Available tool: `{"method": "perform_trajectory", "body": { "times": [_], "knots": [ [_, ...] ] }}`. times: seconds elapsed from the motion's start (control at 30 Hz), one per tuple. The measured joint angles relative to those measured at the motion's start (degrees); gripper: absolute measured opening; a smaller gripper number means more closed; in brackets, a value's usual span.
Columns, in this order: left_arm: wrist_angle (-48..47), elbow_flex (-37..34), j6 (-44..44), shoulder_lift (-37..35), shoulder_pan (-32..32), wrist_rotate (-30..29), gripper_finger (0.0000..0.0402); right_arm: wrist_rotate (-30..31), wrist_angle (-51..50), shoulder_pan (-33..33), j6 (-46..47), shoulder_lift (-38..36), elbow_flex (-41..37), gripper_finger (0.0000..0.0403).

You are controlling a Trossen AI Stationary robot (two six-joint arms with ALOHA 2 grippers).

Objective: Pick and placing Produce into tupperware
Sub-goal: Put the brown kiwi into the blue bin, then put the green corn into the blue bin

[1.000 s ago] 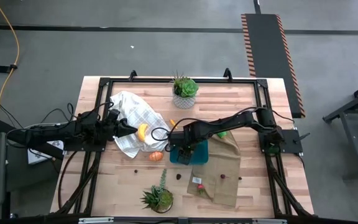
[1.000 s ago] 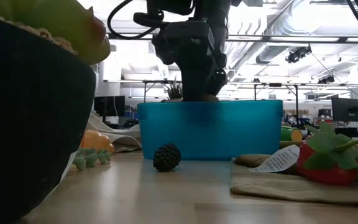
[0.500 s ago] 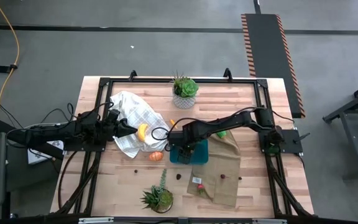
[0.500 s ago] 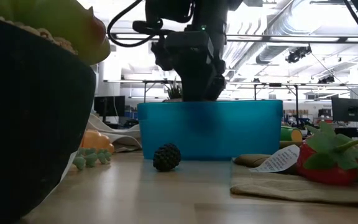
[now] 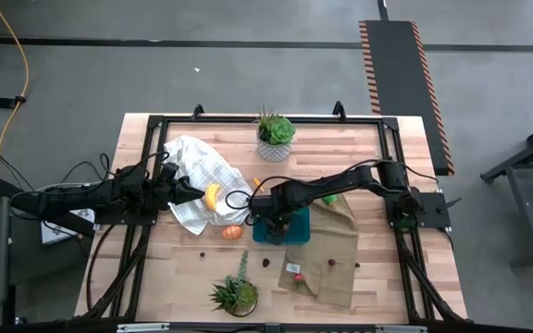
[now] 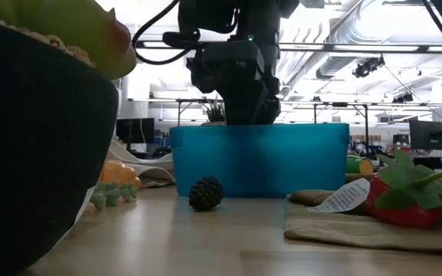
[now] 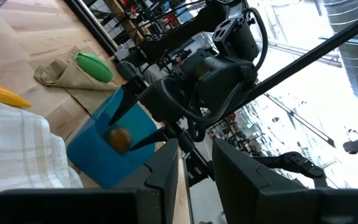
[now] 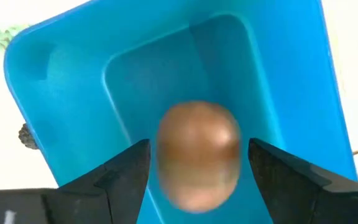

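Both wrist views show brown piece (image 8: 199, 154) over tupperware (image 8: 61, 81).

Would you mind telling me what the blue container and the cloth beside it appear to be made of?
The tupperware looks like moulded plastic: uniform teal, smooth, slightly glossy walls with rounded corners, and faintly translucent in the low view. The tan cloth seems a coarse woven fabric, perhaps burlap: matte, with soft folds and rumpled edges; its weave cannot be made out.
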Motion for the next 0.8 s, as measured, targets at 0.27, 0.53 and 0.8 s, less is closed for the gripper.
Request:
{"method": "perform_trajectory", "body": {
  "times": [0.27, 0.53, 0.8],
  "knots": [
    [0.0, 0.0, 0.0, 0.0, 0.0, 0.0, 0.0088, 0.02, -0.01, -0.02, 0.47, 0.0, 0.01, 0.0263],
    [0.0, 0.0, 0.0, 0.0, 0.0, -0.02, 0.0088, 0.23, -3.6, -0.39, 1.02, -0.01, 3.87, 0.0264],
    [-0.01, 0.0, 0.0, 0.0, 0.0, -0.02, 0.0088, 3.39, -7.35, -0.4, -0.84, -0.02, 11.6, 0.0264]
  ]
}}
